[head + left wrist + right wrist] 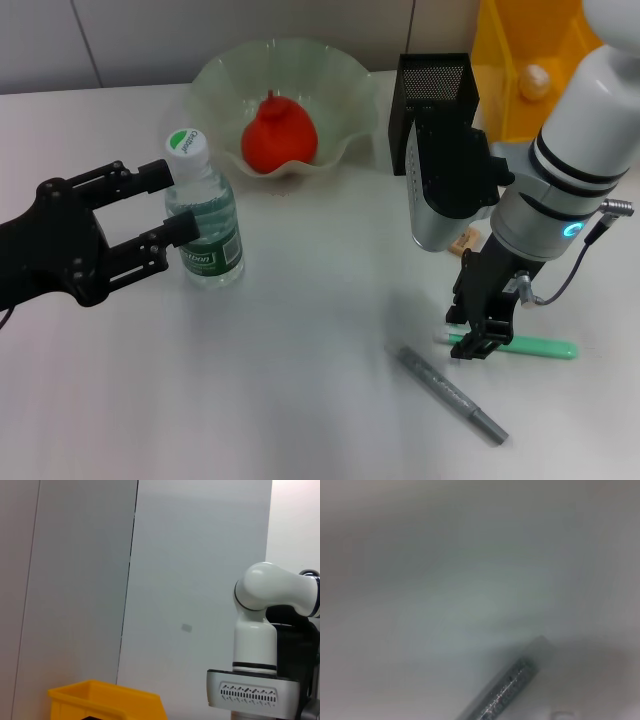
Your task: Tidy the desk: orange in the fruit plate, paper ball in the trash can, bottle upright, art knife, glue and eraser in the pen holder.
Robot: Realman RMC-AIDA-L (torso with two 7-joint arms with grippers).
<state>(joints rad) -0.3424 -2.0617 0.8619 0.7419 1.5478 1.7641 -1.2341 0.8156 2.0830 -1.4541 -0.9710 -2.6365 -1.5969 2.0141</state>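
The orange (278, 135) lies in the pale green fruit plate (340, 75). The bottle (205, 225) stands upright on the table with my left gripper (192, 200) part open beside it. My right gripper (478, 340) is down at the white-tipped end of the green glue stick (535, 348), which lies flat. Just in front lies the grey art knife (455, 395), whose end (507, 692) shows in the right wrist view. The tan eraser (466, 238) peeks out behind the right arm. The black mesh pen holder (432, 85) stands behind it. The paper ball (533, 80) sits in the yellow trash can (505, 60).
The right arm's silver wrist housing (440, 190) hangs in front of the pen holder. In the left wrist view, the yellow trash can (107, 700) and the right arm (260, 645) show against a grey wall. White table lies open in the front left.
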